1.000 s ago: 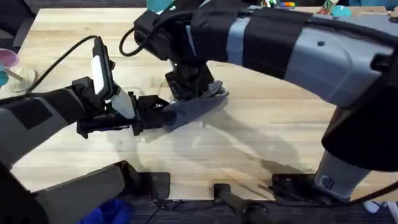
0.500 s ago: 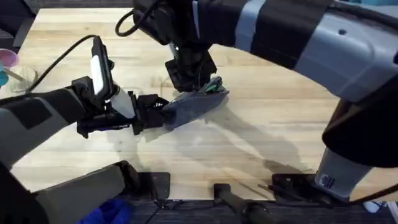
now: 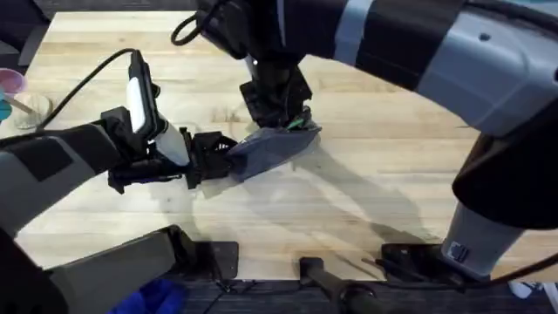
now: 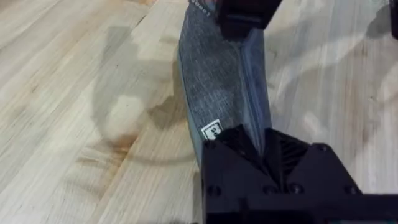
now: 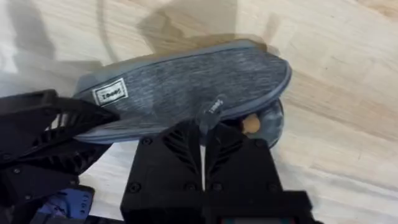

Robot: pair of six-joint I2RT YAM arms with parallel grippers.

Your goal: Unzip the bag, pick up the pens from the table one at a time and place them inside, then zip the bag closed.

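Your two grippers on one bag (image 3: pixel 272 146), left gripper (image 3: pixel 220 158) pinching its near end, right gripper (image 5: pixel 203 146) closed on its zipper tab (image 5: pixel 212 107) at the far end, one table (image 3: pixel 366 183) beneath.

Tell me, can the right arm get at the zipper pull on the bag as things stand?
Probably yes. The right gripper sits right at the bag, fingers shut on the zipper pull. The left gripper clamps the opposite end, nothing between.

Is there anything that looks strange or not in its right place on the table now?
Nothing looks spilled or damaged. The bag is held slanted above the table, its left end clamped by the left gripper, while the right gripper is shut on the zipper pull at the far end.
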